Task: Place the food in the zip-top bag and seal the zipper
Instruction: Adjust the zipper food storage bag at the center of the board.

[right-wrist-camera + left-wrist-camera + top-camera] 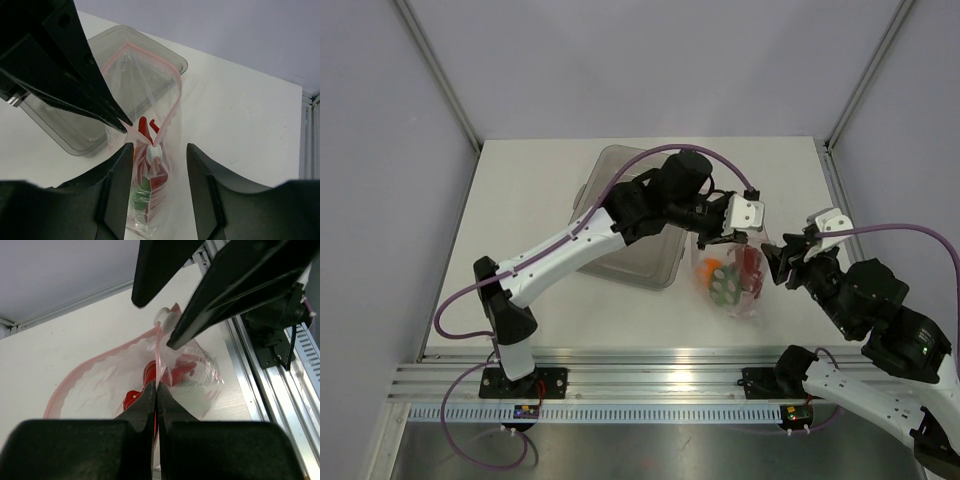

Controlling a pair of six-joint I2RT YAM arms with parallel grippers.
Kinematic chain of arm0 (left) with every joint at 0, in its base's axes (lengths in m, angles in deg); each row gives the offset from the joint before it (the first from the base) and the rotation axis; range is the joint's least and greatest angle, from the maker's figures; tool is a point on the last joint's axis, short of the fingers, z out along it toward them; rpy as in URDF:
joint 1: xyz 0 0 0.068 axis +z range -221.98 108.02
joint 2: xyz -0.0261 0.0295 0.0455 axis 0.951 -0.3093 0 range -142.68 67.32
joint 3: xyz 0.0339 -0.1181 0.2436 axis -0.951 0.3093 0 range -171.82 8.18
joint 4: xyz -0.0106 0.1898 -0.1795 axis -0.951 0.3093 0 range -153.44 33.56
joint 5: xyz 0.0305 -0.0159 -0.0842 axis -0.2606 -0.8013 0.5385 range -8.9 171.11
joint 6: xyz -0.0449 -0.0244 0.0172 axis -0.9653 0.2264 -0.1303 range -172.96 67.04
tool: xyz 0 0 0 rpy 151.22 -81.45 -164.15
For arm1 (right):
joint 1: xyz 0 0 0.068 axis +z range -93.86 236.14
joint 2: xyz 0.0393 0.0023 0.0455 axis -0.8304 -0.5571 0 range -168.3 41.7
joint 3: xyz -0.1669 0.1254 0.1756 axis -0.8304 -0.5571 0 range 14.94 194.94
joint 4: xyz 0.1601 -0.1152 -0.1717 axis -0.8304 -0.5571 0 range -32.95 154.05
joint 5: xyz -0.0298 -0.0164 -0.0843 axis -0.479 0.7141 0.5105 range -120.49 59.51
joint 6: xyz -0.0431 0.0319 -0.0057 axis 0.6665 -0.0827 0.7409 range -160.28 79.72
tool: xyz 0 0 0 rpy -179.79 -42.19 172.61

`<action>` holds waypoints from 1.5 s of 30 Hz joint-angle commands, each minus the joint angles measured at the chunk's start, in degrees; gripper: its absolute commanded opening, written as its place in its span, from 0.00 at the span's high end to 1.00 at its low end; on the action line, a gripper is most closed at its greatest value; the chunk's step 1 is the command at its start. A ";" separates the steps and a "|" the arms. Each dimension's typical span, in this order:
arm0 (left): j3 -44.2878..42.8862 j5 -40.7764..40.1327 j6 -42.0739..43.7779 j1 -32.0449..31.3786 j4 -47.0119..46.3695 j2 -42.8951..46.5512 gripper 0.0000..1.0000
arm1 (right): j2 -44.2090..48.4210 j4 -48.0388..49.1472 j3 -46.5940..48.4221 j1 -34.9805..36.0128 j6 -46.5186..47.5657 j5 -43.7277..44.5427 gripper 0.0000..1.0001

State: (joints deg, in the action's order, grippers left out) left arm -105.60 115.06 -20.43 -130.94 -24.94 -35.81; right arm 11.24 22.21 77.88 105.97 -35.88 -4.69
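A: Where is the bag [738, 298] found?

B: It is seen held up above the table [535, 185], just beside the near right corner of the clear tray [620, 255] and between the two grippers.

A: And the food?

B: All three pieces are seen inside the bag. The red lobster [143, 127], the orange fruit [710, 268] and the green pepper [725, 287] are packed close together in its lower part.

A: How is the left gripper [155, 390] set?

B: Its fingers are pressed tight together. The pink zipper [172, 97] is pinched between them at the edge of the bag's mouth.

A: And the right gripper [160, 148]?

B: Its fingers are held apart, and nothing is clamped by them. A small white slider [154, 153] on the zipper is seen in the gap between them. Whether it is touched by either finger cannot be told.

A: Is the mouth sealed?

B: No. In the right wrist view the zipper is spread in an open loop, running from the pinched point up toward the tray.
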 commanded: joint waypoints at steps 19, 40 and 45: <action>11.12 0.32 -6.52 3.94 -12.57 9.88 1.00 | 1.37 2.47 -2.82 -0.25 -6.51 -3.92 0.43; 12.09 2.61 -5.56 4.03 -10.91 11.11 1.00 | 1.18 13.19 -8.88 -0.25 -6.17 -3.30 1.00; 11.82 1.20 -2.13 5.52 -7.65 13.48 0.30 | 6.10 14.77 -10.20 -0.25 -1.17 -7.86 1.00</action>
State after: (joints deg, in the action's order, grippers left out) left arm -93.40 115.58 -24.76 -126.87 -32.24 -27.25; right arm 14.61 31.48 67.43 105.97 -41.12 -9.70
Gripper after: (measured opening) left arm 0.636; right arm 0.010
